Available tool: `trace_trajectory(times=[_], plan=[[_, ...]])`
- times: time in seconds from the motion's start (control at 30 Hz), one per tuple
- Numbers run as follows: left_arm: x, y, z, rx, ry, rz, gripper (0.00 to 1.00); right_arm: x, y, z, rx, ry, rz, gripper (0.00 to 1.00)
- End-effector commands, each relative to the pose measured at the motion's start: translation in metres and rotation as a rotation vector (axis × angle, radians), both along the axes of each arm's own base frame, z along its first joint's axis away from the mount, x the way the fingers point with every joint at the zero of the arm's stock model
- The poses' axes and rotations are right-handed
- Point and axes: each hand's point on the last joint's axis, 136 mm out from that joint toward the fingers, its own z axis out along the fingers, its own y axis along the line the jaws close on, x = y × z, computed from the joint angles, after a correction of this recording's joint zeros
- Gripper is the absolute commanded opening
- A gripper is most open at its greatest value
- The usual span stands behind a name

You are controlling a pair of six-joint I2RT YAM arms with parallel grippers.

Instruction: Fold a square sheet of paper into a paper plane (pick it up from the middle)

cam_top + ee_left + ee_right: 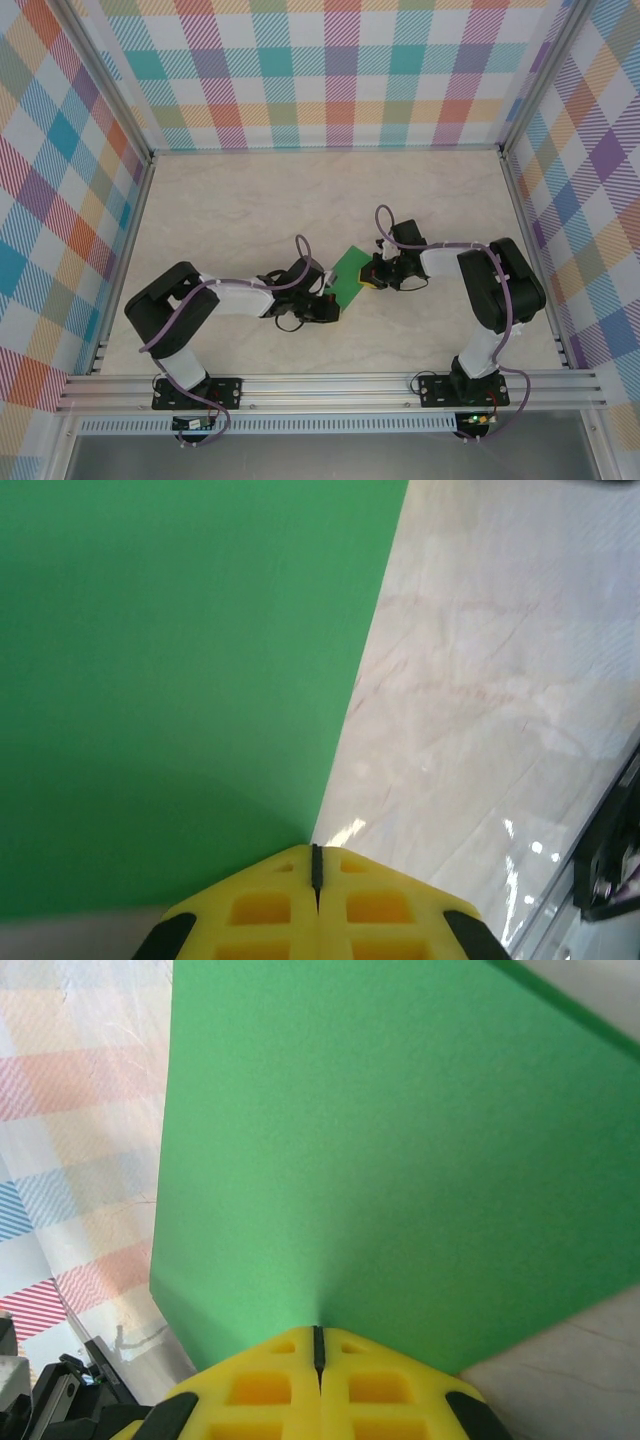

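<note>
- The square sheet of paper (350,273) shows its bright green face, and it sits directly between the two claws.
- The left claw (333,301) meets the sheet at its near left corner. Its yellow fingers (262,908) are pressed together, their tips on the sheet (170,680) at its edge.
- The right claw (371,272) meets the sheet at its right side, opposite the left claw. Its yellow fingers (380,1390) are also pressed together, with the sheet (390,1160) lying beneath their tips.
- The pale marbled surface (250,200) spreads out beneath the sheet on every side.
- Whether the sheet rests on the surface or hangs just above it cannot be told.
- In the right wrist view, a plaid wall (70,1080) stands beyond the sheet's left edge.
</note>
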Motion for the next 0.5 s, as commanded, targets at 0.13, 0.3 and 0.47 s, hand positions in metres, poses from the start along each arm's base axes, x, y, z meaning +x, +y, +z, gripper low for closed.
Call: trace_trajectory(times=[0.13,0.3,0.47], plan=[[0.012,0.019,0.035,0.020,0.025,0.035,0.03,0.008,-0.007,0.012,-0.075,-0.048,0.025,0.00],[0.064,0.037,0.075,0.044,-0.064,0.202,0.33,0.009,0.017,0.043,-0.082,-0.111,0.062,0.00],[0.104,0.101,0.071,0.223,-0.072,0.446,0.59,0.006,0.049,0.042,-0.177,-0.111,0.074,0.13]])
